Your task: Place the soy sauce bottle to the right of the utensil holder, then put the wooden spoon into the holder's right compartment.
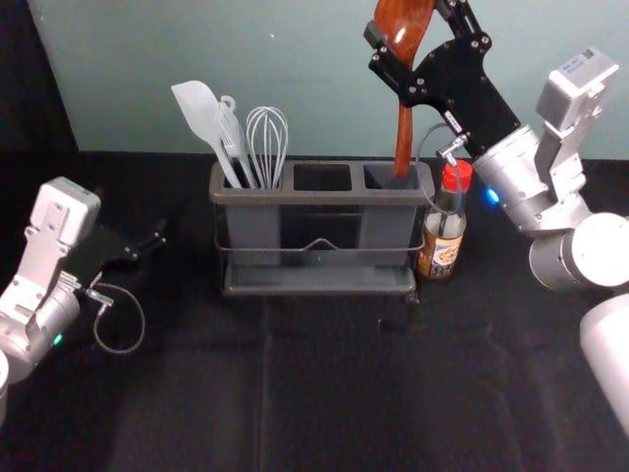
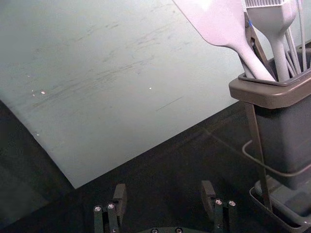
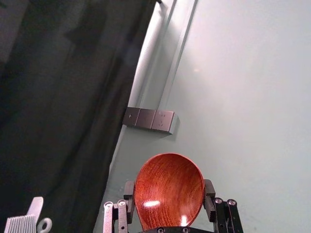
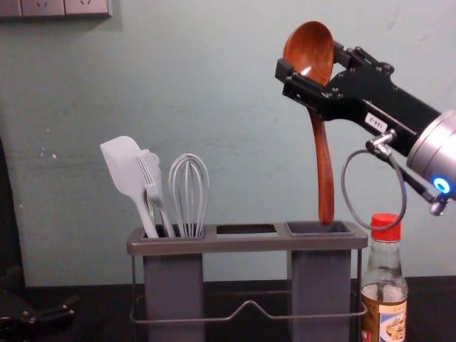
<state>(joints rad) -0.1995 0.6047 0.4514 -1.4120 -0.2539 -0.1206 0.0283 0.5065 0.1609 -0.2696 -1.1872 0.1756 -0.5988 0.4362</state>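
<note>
my right claw (image 4: 311, 63) clamps one wooden spoon (image 4: 324, 164) above the right of one holder's (image 4: 246, 244) three slots, one sauce bottle (image 4: 385, 288) beside it; my left claw (image 1: 149, 244) hangs left, fingers (image 2: 119, 198) apart.

Wide passage over black cloth-covered table (image 1: 324, 393), front edge to grey oblong holder (image 1: 324, 198). Gap between holder and left gripper (image 1: 157, 239). Blocking: white utensils (image 1: 201, 113), left compartment; red-capped glass bottle (image 1: 441, 248), just beside right end; right gripper (image 1: 409, 22), above right compartment.
</note>
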